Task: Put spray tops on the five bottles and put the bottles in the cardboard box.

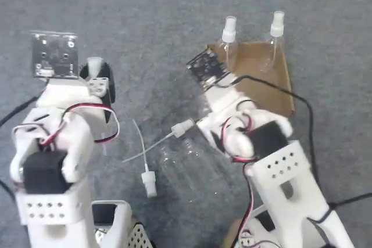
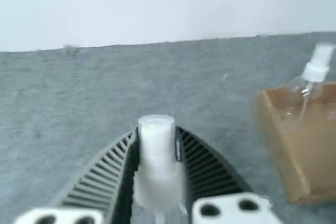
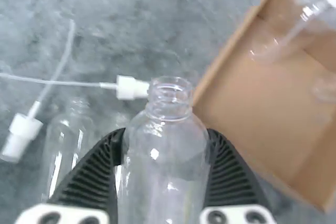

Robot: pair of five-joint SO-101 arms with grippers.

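My left gripper (image 2: pixel 156 142) is shut on a white spray top (image 2: pixel 156 166), held upright above the grey mat at the left (image 1: pixel 95 67). A clear bottle (image 3: pixel 165 150) with a bare neck stands upright in my right gripper (image 3: pixel 165 142), which is shut on its body beside the cardboard box (image 3: pixel 257 108). In the box (image 1: pixel 273 88) stand two bottles fitted with spray tops (image 1: pixel 228 30) (image 1: pixel 276 24). Two loose spray tops (image 1: pixel 181 127) (image 1: pixel 149 182) with long tubes lie on the mat between the arms. Clear bottles (image 1: pixel 186 161) lie near them.
The grey mat (image 1: pixel 157 45) runs back to a white wall. The right arm's black cable (image 1: pixel 302 108) crosses the front of the box. Open mat lies between the left arm and the box.
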